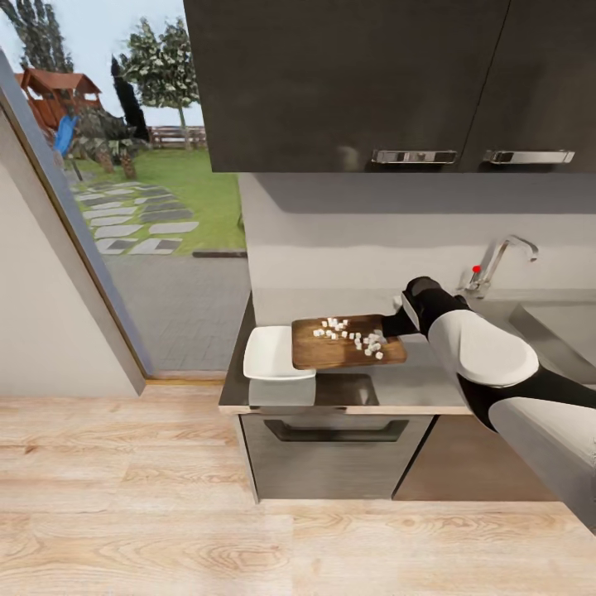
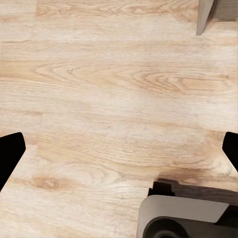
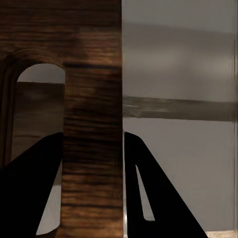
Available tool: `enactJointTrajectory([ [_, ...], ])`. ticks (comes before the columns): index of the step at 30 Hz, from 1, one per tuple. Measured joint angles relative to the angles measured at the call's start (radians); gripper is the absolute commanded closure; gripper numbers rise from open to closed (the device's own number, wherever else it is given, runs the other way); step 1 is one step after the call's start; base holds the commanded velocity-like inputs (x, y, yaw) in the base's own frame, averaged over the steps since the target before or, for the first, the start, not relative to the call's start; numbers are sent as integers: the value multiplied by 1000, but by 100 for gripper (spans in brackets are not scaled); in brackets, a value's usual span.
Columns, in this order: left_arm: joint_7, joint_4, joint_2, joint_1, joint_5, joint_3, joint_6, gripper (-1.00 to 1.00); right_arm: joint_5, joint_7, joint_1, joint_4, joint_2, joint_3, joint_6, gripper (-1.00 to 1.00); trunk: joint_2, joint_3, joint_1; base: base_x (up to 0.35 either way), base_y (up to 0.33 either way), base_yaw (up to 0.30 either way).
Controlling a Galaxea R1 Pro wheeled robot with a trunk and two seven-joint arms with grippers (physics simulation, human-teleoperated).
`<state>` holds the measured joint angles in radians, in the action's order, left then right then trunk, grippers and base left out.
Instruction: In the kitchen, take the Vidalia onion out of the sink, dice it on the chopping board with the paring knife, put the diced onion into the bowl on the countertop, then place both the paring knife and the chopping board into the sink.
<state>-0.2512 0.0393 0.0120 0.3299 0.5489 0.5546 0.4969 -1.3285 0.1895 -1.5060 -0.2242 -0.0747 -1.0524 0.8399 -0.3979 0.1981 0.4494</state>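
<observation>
Wooden chopping board (image 1: 343, 348), carrying scattered diced onion (image 1: 354, 333), sits raised at its right end with its left edge overlapping the white bowl (image 1: 269, 354) on the countertop (image 1: 414, 385). Right gripper (image 3: 92, 163) clamps the board's end beside the handle slot, 1 finger each side. Left gripper (image 2: 119, 148) hangs over plank floor (image 2: 109, 89), jaws wide apart; sink (image 1: 563, 327) far right.

Right gripper (image 3: 93, 163) clamped; left fingers (image 2: 10, 151) spread wide.
</observation>
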Motion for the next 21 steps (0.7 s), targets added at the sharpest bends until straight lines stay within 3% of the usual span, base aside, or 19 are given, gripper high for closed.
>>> enactJointTrajectory([
  [6, 0, 1, 1, 0, 0, 0, 0, -100, -2, -94, -2, 0, -28, -1, 18, 100, 0, 0, 0, 0, 0, 0],
  [21, 0, 1, 1, 0, 0, 0, 0, -100, 2, -107, -30, 0, -36, -1, 22, 100, 0, 0, 0, 0, 0, 0],
])
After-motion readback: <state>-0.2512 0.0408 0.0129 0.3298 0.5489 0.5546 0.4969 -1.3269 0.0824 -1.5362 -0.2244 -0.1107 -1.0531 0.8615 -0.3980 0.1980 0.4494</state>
